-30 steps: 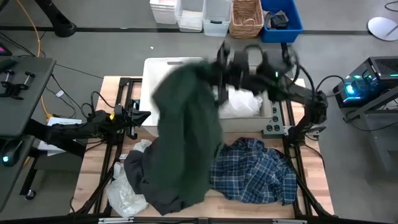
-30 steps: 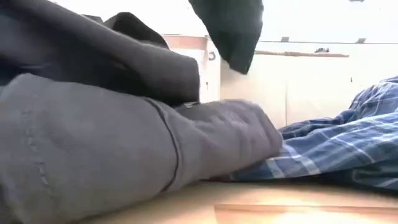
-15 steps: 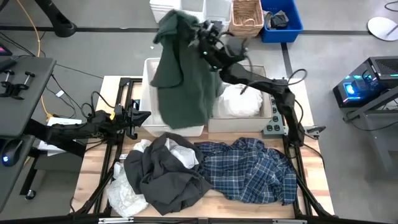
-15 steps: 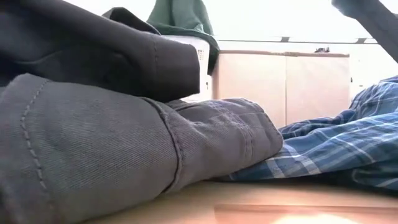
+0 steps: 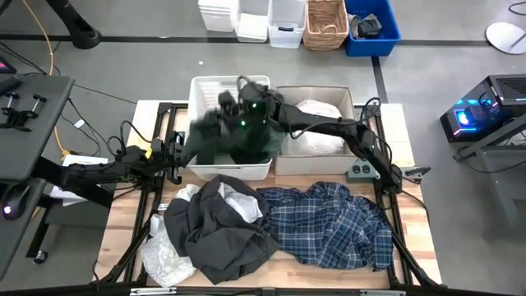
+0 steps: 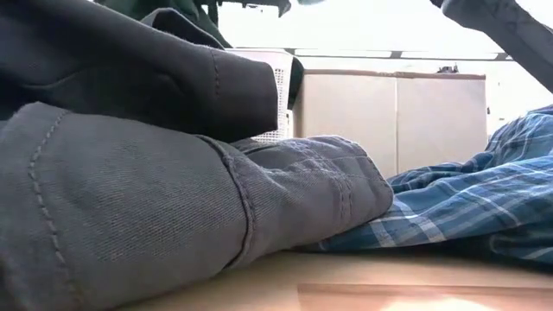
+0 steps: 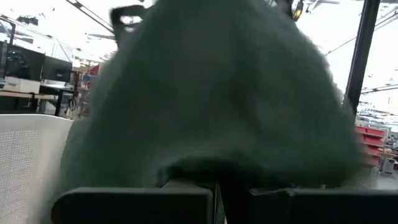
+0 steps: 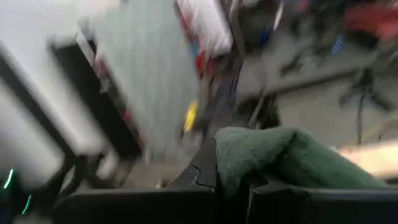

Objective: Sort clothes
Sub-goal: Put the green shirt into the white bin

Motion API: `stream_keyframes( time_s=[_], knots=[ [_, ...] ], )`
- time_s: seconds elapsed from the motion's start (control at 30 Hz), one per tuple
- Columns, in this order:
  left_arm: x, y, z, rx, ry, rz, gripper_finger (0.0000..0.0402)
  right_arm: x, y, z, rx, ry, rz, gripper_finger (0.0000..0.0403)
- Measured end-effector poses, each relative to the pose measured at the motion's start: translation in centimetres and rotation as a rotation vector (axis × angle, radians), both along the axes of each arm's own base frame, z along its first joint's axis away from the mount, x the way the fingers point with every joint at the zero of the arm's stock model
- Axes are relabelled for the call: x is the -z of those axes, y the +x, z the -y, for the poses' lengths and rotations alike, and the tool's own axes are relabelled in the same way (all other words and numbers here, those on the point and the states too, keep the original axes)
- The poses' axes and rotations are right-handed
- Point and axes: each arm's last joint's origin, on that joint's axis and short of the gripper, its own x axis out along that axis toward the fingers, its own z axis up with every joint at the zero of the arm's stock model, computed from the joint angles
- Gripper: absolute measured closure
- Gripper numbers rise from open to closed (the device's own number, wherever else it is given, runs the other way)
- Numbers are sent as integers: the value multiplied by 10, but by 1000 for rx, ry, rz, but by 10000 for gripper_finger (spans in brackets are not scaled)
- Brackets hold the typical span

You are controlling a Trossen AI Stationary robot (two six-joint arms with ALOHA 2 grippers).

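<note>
My right gripper [image 5: 243,111] is over the white slatted basket [image 5: 201,85] at the table's far side, shut on the dark green garment [image 5: 226,144]. The garment also fills the left wrist view [image 7: 217,93]. On the near half of the table lie a charcoal garment [image 5: 218,234], a white garment [image 5: 163,256] under it, and the blue-and-navy plaid shirt [image 5: 337,226]. My left gripper [image 5: 182,154] waits, shut and empty, at the table's left edge beside the basket. My right gripper pinches a bunched fold of the green garment [image 8: 249,158] between its two fingers [image 8: 205,168]. The rest of the cloth hangs slack below the gripper and goes down into the white basket. How many layers it holds I cannot tell.
A tan cardboard box [image 5: 355,99] with white clothing [image 5: 319,131] stands right of the basket. In the low view the charcoal garment [image 6: 130,199] and plaid shirt [image 6: 467,207] lie close to the camera. Bins and a wicker basket [image 5: 325,23] stand on the floor beyond the table.
My right gripper has carried the green garment up off the pile, toward the table's far left, then down over the white basket. The garment, first hanging long over the charcoal pile, has come clear of it and now sinks into the basket. The charcoal garment now lies uncovered.
</note>
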Motion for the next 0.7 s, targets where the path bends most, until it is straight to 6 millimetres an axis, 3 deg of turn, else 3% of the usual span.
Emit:
stream_keyframes(
  time_s=[0.13,0.23,0.43,0.6,0.7],
  knots=[
    [0,0,0,-1,0,0,401,9,-18,-19,-40,-129,-269,402],
    [0,0,0,-1,0,0,401,18,-31,-23,59,-224,-472,403],
    [0,0,0,-1,0,0,401,21,-41,-16,285,-257,-607,391],
    [0,0,0,-1,0,0,401,35,-44,-15,296,-263,-719,312],
    [0,0,0,-1,0,0,401,30,-47,-12,338,-315,-713,248]
  ],
)
